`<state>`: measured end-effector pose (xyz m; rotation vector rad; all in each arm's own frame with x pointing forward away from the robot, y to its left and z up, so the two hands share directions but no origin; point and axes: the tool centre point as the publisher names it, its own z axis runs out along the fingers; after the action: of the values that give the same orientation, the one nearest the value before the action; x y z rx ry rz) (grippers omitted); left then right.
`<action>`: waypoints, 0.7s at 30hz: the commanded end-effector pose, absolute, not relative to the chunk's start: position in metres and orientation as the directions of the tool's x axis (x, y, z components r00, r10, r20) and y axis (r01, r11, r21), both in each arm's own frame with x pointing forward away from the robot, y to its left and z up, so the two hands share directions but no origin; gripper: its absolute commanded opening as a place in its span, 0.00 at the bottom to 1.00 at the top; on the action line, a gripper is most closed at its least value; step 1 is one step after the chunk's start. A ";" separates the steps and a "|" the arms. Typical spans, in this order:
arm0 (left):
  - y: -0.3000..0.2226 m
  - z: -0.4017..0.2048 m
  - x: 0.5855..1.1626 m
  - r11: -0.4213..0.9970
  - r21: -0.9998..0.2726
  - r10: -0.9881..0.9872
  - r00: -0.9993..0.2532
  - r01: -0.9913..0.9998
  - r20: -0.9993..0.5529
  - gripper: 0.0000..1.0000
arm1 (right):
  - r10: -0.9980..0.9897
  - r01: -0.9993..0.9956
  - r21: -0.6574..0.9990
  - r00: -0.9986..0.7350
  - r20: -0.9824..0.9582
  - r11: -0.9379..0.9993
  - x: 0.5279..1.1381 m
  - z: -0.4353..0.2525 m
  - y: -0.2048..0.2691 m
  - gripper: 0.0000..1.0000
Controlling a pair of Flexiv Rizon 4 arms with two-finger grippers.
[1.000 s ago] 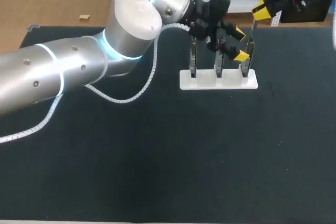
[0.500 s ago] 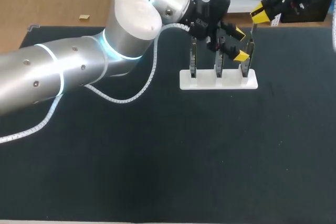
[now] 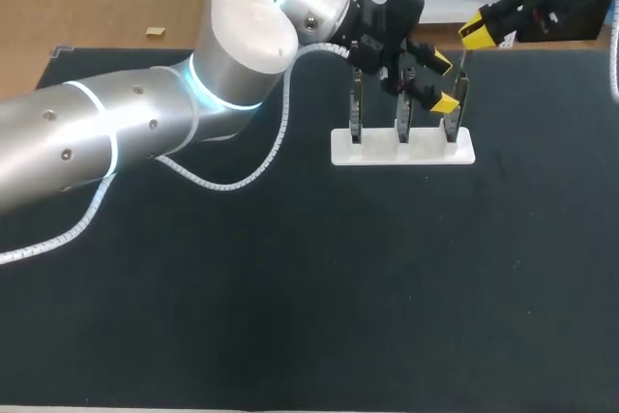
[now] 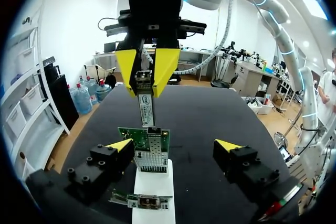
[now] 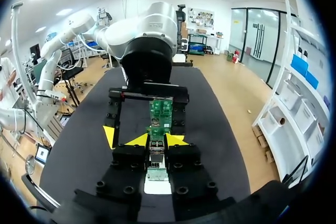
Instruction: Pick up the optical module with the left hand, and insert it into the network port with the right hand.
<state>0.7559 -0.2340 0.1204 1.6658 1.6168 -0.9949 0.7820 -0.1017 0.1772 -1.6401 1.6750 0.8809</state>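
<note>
black tabletop (image 3: 290,316) bears everything. two arms meet over it: the left arm (image 3: 145,132) lies across it with the left pincer (image 3: 442,82) spread either side of the end board, probably to steady it; the right pincer (image 3: 481,28) pinches the module (image 4: 145,100). one white stand (image 3: 401,147) holds three boards (image 3: 356,103) upright, so their ports face up for a drop from above. the one module hangs vertically just above the end board's port (image 4: 152,148), not yet in it, lined up for the insert.

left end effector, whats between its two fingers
The green board with the network port, upright on the white stand; the left wrist view shows it.
</note>
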 end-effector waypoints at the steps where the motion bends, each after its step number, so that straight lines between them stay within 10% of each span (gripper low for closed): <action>1: -0.235 0.121 0.758 -0.075 -0.080 0.543 -0.026 0.994 -0.840 1.00 | -0.583 -0.999 0.035 -0.035 -0.812 0.011 0.782 0.174 -0.100 0.00; 21: -0.235 0.121 0.758 -0.075 -0.080 0.543 -0.026 0.994 -0.840 1.00 | -0.585 -0.998 0.051 -0.058 -0.809 0.028 0.782 0.164 -0.101 0.00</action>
<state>0.7560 -0.2339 0.1204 1.6659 1.6166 -0.9950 0.7835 -0.1023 0.1687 -1.6181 1.7057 0.8833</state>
